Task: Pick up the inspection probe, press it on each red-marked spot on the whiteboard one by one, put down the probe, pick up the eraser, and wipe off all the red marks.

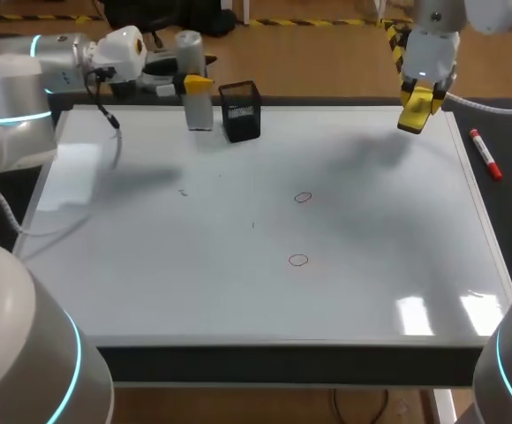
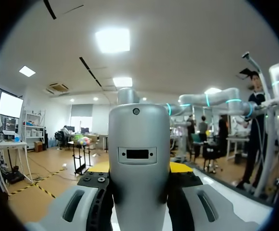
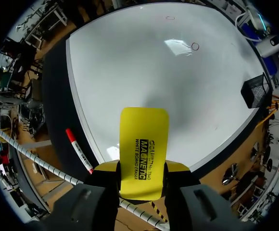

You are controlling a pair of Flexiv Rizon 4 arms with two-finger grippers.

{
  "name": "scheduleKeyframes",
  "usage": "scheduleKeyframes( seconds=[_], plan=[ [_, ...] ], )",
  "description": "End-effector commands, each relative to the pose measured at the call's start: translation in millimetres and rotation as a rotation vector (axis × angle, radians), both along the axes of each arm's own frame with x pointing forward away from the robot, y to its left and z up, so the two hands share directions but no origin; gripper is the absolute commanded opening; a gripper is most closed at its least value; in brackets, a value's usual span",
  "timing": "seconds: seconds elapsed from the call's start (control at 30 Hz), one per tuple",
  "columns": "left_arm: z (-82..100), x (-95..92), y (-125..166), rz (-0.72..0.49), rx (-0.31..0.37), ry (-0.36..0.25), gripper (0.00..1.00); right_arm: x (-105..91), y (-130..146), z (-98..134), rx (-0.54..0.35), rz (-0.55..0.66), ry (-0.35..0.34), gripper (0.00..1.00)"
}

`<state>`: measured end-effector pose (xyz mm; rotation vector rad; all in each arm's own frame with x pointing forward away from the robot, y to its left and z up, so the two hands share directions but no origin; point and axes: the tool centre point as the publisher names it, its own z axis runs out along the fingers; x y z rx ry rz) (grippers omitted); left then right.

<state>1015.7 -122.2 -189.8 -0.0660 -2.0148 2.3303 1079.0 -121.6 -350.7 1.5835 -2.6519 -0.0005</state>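
Left gripper point(image 2: 139, 168) is clamped on the gray inspection probe point(image 2: 138, 134), which is held upright by the far edge of the whiteboard point(image 1: 371, 265), beside a black mesh cup point(image 1: 241, 110). Right gripper point(image 3: 142, 168) is clamped on the yellow eraser point(image 3: 144, 144) over the far right corner. Two red marks point(image 1: 302, 197) are seen near the middle, so wiping is judged not begun, and the probe is not put down. Black print is seen on the eraser.

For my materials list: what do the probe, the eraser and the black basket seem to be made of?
Probe: smooth grey shell with a soft sheen, probably moulded plastic, possibly painted metal.
Eraser: flat, bright yellow, slightly glossy back, likely plastic; its wiping side is hidden.
Basket: black open mesh that one can see through, probably coated metal wire.
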Motion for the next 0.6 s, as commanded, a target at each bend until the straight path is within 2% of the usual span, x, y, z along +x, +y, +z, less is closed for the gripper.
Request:
scheduleKeyframes(
  seconds=[0.03,0.37,0.6],
  plan=[
    [-5.1,9.8,-25.1,-0.07,-0.032,0.0,0.0,0.7,-0.6,1.2,-0.003,0.002,0.002,0.0],
    [-3.4,-9.9,-75.0,-0.226,-0.044,0.009,0.0,0.7,-0.6,1.2,-0.003,0.002,0.002,0.0],
    [-5.4,-31.0,-107.8,-0.338,-0.037,0.02,0.0,0.7,-0.6,1.2,-0.003,0.002,0.002,0.0]
  ],
)
